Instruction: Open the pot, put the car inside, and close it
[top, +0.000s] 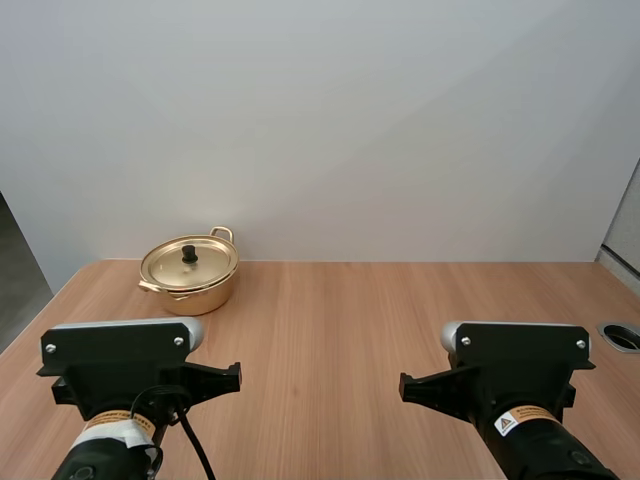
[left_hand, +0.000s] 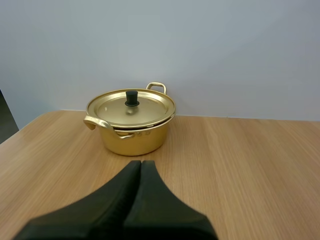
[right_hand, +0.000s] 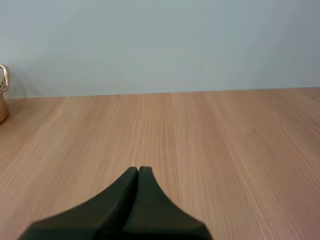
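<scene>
Pot (top: 190, 275) sits lidded far left on the table (top: 400, 320); your left gripper (left_hand: 141, 162) and right gripper (right_hand: 138, 169) are both clenched empty. The lid (left_hand: 150, 106) looks thin, light and slick to me, so pinch its black knob (left_hand: 132, 98).

My left pincer (left_hand: 140, 163), fingers pressed together into one dark wedge, sits low over the wooden surface (left_hand: 240, 165), facing the gold pot (left_hand: 132, 137), its lid (left_hand: 131, 107) on.
</scene>
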